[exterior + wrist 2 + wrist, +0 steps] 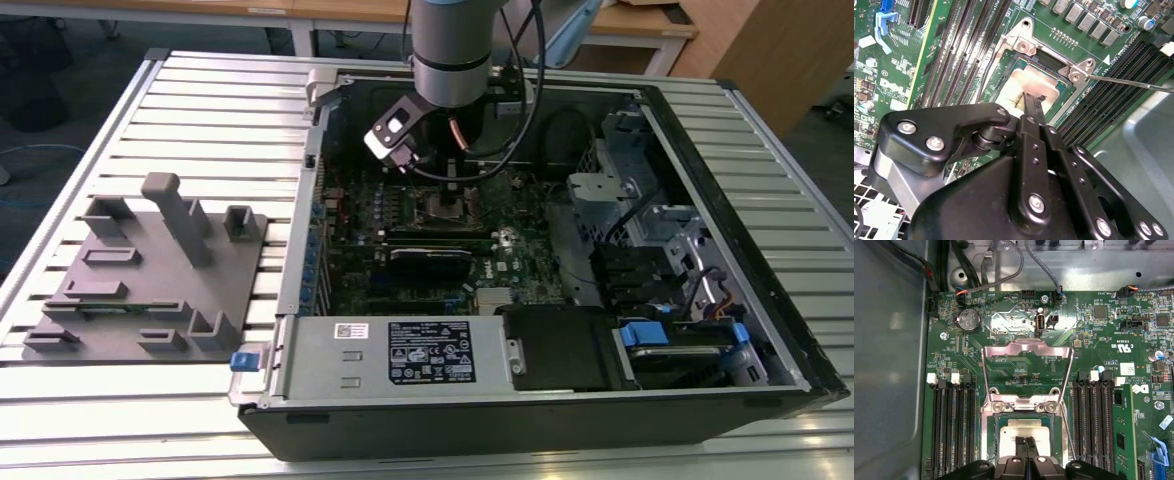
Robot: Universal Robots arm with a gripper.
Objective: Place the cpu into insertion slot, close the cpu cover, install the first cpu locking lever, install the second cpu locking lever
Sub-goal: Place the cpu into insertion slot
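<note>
Arm (451, 50) straight down; slim black tool (1025, 442) pinched closed, empty, tips over pale square cpu (1013, 431) in slot (988, 437); silvery frame cover (1026, 343) open.

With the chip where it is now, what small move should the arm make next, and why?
Probably lift the jaws straight up and clear. In the first wrist view the cpu already lies in the insertion slot, the shut jaws sit at its top face, and the cpu cover is open, hinged back, so it likely needs room to swing down.
</note>
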